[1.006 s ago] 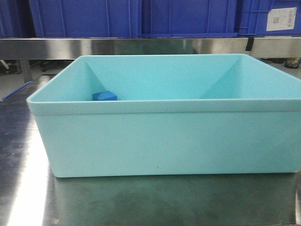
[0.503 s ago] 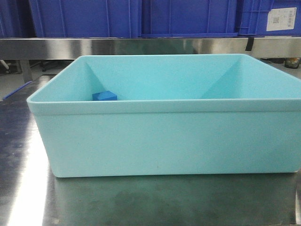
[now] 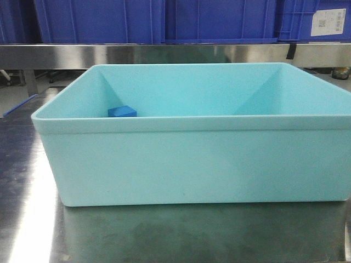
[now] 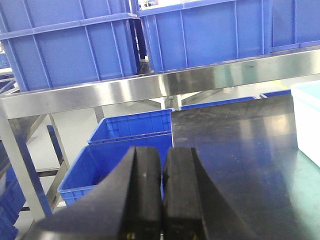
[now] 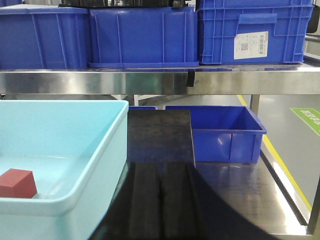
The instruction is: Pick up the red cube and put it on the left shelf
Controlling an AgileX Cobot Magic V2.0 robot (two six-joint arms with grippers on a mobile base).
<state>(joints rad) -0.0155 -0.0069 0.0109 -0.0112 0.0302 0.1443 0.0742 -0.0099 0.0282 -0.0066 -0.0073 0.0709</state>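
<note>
My left jaws and my right jaws were both clenched on nothing. Just left of the right pair, on the counter (image 5: 245, 192), stood a pale tub (image 5: 107, 145). The red cube (image 5: 18, 183) lay on its floor, close to the near wall. Beyond ran a steel shelf (image 5: 225, 80) carrying blue crates (image 5: 142, 35).

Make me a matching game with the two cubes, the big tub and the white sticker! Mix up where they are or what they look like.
Things:
1. red cube
2. blue cube
3. tub
4. white sticker

Clues:
A. stuck on a dark blue crate
B. pale turquoise, standing on the steel table
C. in the tub, showing only in the right wrist view
D. in the tub by its left wall, in the front view

Pairs: 1-C, 2-D, 3-B, 4-A.
</note>
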